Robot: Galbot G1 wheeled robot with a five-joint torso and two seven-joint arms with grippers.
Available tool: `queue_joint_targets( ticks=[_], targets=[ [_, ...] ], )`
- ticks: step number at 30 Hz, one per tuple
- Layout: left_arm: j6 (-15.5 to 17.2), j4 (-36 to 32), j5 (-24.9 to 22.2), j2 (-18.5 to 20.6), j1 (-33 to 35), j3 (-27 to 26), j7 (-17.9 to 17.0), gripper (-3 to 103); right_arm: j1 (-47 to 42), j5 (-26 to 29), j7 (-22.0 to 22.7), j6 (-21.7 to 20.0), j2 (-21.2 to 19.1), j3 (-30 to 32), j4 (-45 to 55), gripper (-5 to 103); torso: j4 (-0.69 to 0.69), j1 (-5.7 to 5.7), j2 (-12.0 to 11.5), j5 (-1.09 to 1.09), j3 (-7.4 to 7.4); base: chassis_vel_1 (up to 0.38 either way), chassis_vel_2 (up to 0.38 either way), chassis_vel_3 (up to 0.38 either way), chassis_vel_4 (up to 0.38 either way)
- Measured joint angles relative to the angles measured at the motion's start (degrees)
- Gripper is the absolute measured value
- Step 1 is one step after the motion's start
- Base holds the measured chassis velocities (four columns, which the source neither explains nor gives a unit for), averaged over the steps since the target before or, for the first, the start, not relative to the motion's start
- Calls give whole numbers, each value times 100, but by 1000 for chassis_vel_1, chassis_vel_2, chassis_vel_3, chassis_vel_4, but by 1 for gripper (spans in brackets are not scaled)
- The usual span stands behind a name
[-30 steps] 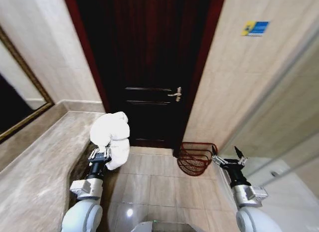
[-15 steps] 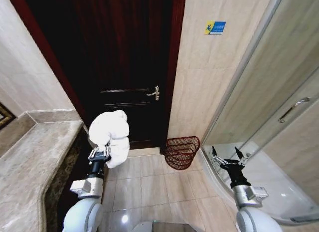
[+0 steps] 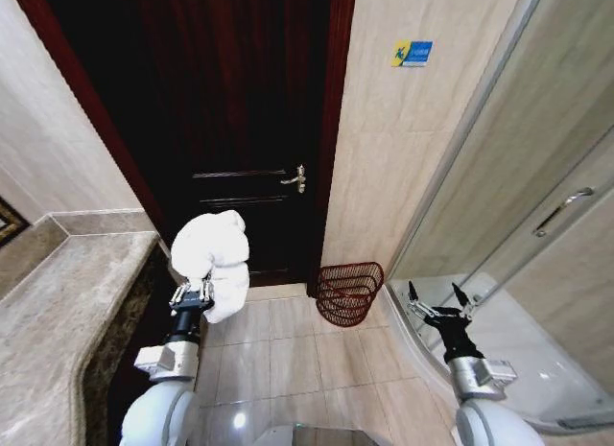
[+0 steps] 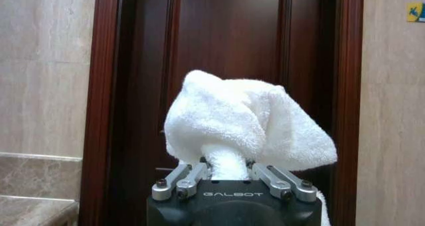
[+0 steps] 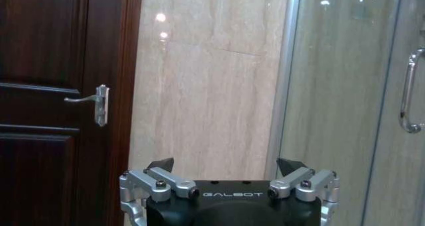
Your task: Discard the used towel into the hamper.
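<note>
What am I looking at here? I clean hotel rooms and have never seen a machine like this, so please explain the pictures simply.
This is a wheeled robot with two arms in a bathroom. The wide picture comes from a camera on its head, looking forward and down. The other two come from cameras on its wrists, each looking out over its own pincer.

The left pincer is shut on a bunched white towel, held up in front of a dark wooden door; the left wrist view shows the towel squeezed between the fingers. The right pincer is open and holds nothing, raised near the glass shower enclosure.

On the tiled floor, by the wall right of the door, stands a small red-brown wire hamper, where the towel should go. A marble counter runs along the robot's left.
</note>
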Motion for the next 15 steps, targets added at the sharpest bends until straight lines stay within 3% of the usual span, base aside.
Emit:
queue_joint_targets(
  ticks=[15],
  targets=[
    [2,-47,111,-41,19,40,4,21,-22,-5,3,36,20,-1,-6,100,0,0,0,0,0,-22,-30,26,30]
  ],
)
